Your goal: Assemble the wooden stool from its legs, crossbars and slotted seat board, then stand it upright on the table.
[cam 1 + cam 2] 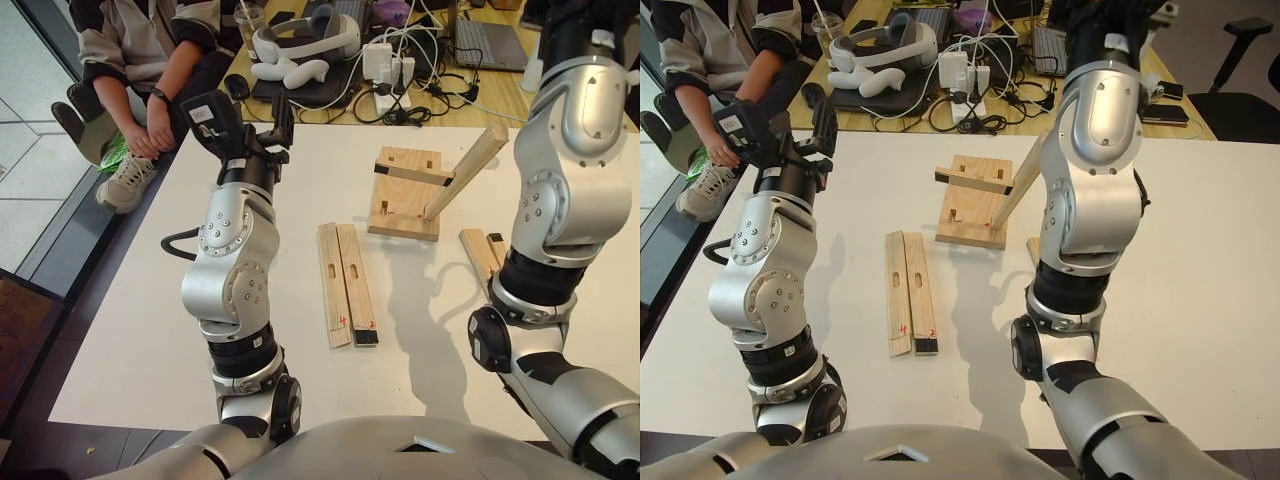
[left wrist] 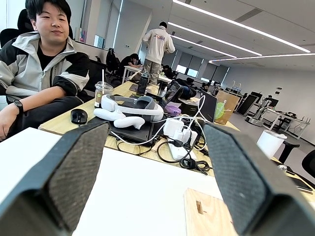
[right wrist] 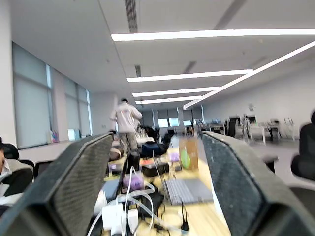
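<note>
L arm (image 1: 235,240) bent up, L pincer (image 1: 248,120) wide, R arm (image 1: 575,160) raised high, R pincer (image 3: 156,136) wide

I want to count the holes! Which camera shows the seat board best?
The left eye view: the whole seat board from above. Right eye view matches it; left wrist view catches one corner.

seat board (image 1: 400,222): pale raw wood, matt | table (image 1: 140,330): white, matt, smooth | left gripper pads (image 2: 74,172): black, rough

Pale wooden seat board (image 1: 405,215) and slats (image 1: 345,280) — red numerals, one black end — white table (image 1: 150,330).
</note>
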